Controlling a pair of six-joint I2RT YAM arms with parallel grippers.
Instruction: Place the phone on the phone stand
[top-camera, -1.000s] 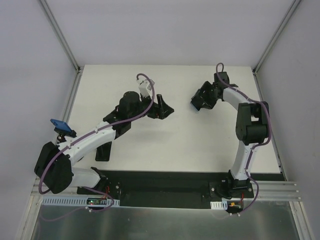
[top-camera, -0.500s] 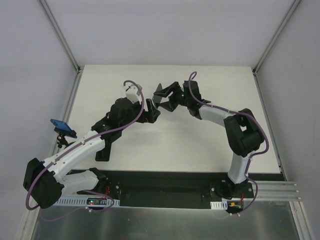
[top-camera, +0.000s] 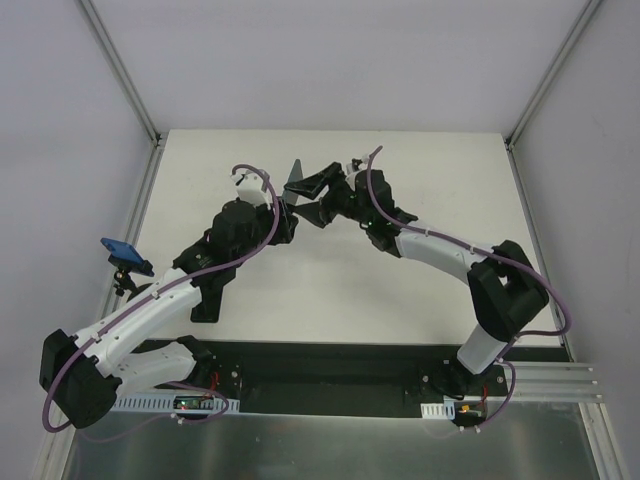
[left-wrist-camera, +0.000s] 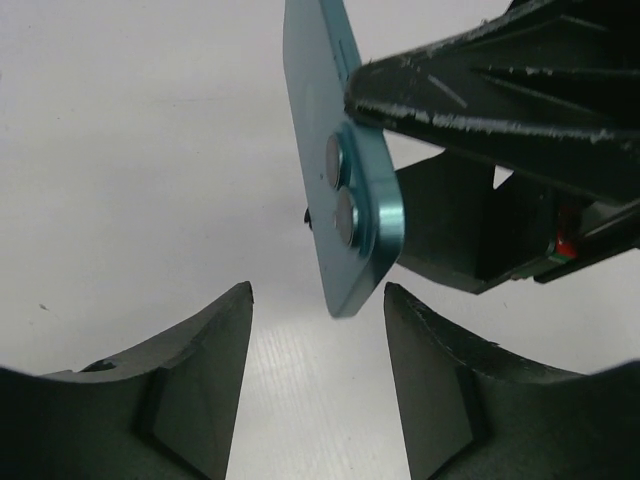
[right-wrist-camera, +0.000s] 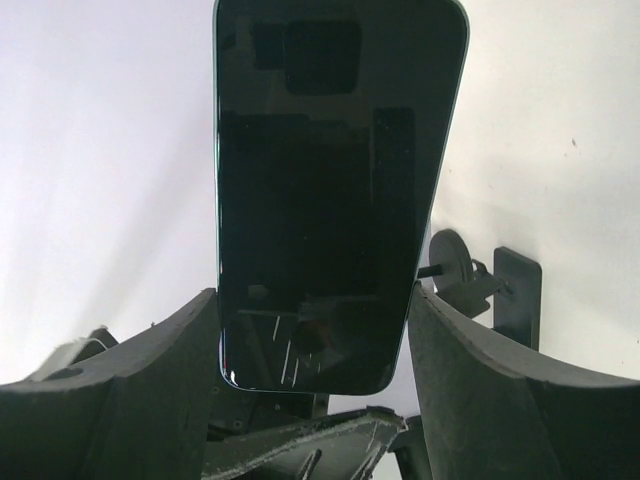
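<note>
From the overhead camera I see both arms reaching toward the middle of the back half of the table (top-camera: 420, 290), their wrists nearly nose to nose. My right arm rises from its base to a bent elbow on the right. Its forearm then runs left and away from me, with the wrist rolled so the right gripper (right-wrist-camera: 312, 300) points left. Its jaws are clamped on the phone (right-wrist-camera: 330, 200) across its long edges, near the lower end. The phone is held clear of the table and stands nearly on edge in the overhead view. Its glossy black screen faces my right wrist camera, and the free end sticks out well past the fingertips. My left arm stretches low from its base at the near left, the white link running diagonally up and right to the wrist. The left gripper (left-wrist-camera: 317, 300) has its jaws apart and grips nothing. On the left wrist camera, the phone's teal back and its two lenses hang just above the gap between those fingers, one rounded corner pointing down and touching neither. A scratched right-gripper finger presses against the phone's edge there. The phone stand (right-wrist-camera: 487, 283) shows on the right wrist camera as a disc, a thin stem and a flat plate. It sits on the table beyond the phone and apart from it.
</note>
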